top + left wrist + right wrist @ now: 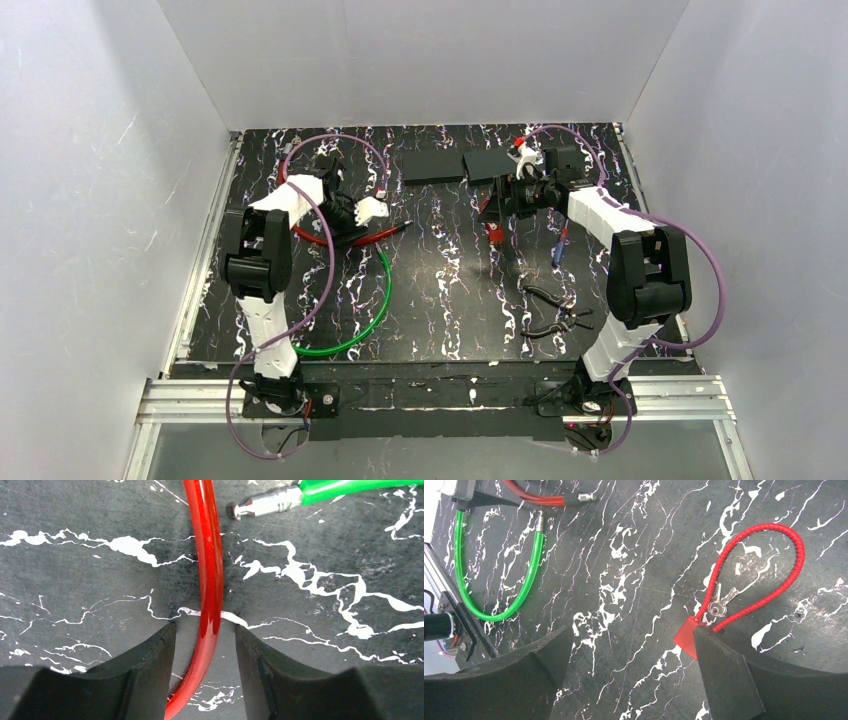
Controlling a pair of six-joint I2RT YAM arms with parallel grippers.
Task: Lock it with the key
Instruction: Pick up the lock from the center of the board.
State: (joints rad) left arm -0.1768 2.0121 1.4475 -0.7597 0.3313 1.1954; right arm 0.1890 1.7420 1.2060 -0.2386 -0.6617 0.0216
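**Top view:** your left gripper [365, 212] is sitting low over the red cable [330, 238] at the left of the table [450, 300]. Your right gripper [497, 200] is hanging just above the red padlock [494, 233] near mid-table.

**Left wrist view:** the jaws are standing apart astride the red cable, with a gap showing on each side, and are gripping nothing.

**Right wrist view:** the jaws are gaping wide and empty. The padlock body is lying just beside one finger [724, 680], and the key [719, 606] is resting inside the padlock's red loop [774, 560].
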